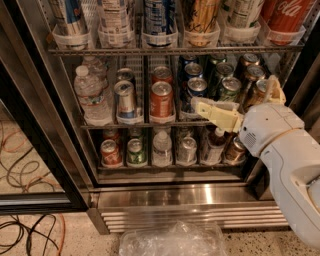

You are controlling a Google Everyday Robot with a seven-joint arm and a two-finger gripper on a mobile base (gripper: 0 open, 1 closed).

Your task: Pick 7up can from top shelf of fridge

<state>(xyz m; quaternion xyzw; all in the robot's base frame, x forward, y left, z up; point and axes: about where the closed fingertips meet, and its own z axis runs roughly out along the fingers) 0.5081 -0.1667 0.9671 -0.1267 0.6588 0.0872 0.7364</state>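
1. Foreground. A crumpled clear plastic bag (170,240) lies on the speckled floor at 6 o'clock of the view. Black and orange cables (25,227) lie at 8 o'clock. Neither bears on the task.

2. Arm. The white robot arm (290,165) enters from 4 o'clock. Its cream two-finger end effector (234,94) hangs in front of the middle rack, just before the short cans (162,97). I read it as released and empty, with the fingers spread well apart.

3. Target. Inside the large glass-door drinks fridge (190,197), the tall green and silver-white 7up can (241,12) stands upright in a clear plastic cup holder on the metal wire top shelf (150,50). It is at 12 o'clock from the end effector and well apart from it. A tall red Coca-Cola can (287,15) stands just beside it at 3 o'clock, and a tall gold can (201,14) at 9 o'clock.

4. Step in hand. I judge this to be the approach; no grasp is made yet.

5. Next move. I would raise the end effector toward 12 o'clock to the can body above the holder rim. I would then centre the fingers about the can and advance, touching neither neighbour.
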